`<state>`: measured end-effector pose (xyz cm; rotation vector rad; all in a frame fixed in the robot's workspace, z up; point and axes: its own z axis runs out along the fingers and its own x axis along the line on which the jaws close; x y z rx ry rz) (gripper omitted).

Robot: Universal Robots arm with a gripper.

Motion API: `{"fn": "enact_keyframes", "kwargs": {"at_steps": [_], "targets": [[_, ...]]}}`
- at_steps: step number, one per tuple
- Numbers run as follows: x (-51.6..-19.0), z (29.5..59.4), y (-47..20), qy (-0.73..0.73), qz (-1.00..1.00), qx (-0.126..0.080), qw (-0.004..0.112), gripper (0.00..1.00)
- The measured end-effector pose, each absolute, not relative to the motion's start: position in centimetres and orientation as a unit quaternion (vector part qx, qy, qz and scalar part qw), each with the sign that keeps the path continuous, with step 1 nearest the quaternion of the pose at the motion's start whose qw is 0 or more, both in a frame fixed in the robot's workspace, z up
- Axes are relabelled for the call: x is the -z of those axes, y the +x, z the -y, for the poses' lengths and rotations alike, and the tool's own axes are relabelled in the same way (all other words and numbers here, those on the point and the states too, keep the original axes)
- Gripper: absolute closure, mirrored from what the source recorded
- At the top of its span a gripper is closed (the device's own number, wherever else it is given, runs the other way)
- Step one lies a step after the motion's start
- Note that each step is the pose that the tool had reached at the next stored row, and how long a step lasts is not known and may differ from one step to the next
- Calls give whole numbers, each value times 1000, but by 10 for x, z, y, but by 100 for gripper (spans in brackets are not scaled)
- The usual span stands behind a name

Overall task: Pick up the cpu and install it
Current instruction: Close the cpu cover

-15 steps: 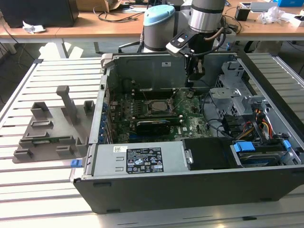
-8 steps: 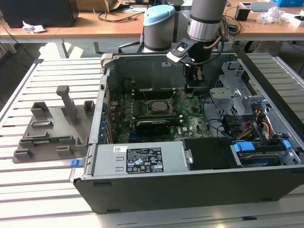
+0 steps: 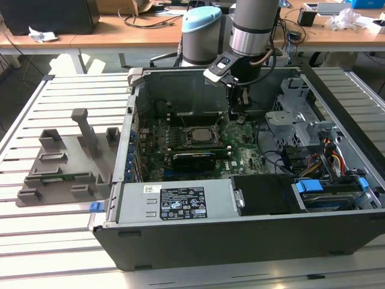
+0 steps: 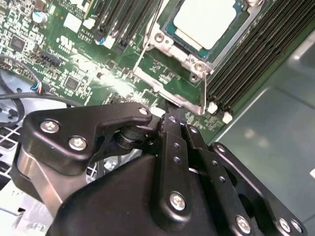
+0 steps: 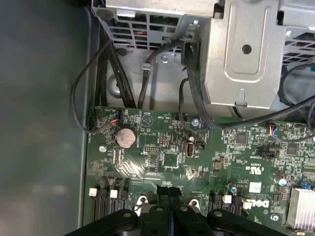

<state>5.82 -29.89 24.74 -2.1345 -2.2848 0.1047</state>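
Gripper (image 4: 170, 120): my jaws are closed finger against finger, with nothing between them.
My position: low over the motherboard (image 5: 167, 157), just beside the CPU socket (image 4: 189, 59) on the exterior view's right, not touching it.
Cpu (image 4: 204, 19): lies flat in the socket, silver top up, with the metal frame around it.
Memory slots (image 4: 251, 54): flank the socket.
Coin cell battery (image 5: 125, 137): on the board, on my side away from the socket.
Drive cage (image 3: 289, 114): farther from the socket, to the exterior view's right.
Grey plastic tray (image 3: 66, 168): outside the computer case (image 3: 180, 90), well apart from the socket, to the exterior view's left.
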Motion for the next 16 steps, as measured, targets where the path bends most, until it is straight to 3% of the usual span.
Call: {"fn": "enact_keyframes", "kwargs": {"at_steps": [16], "targets": [[-246,299,36,-682,730,-33,7,89]]}}
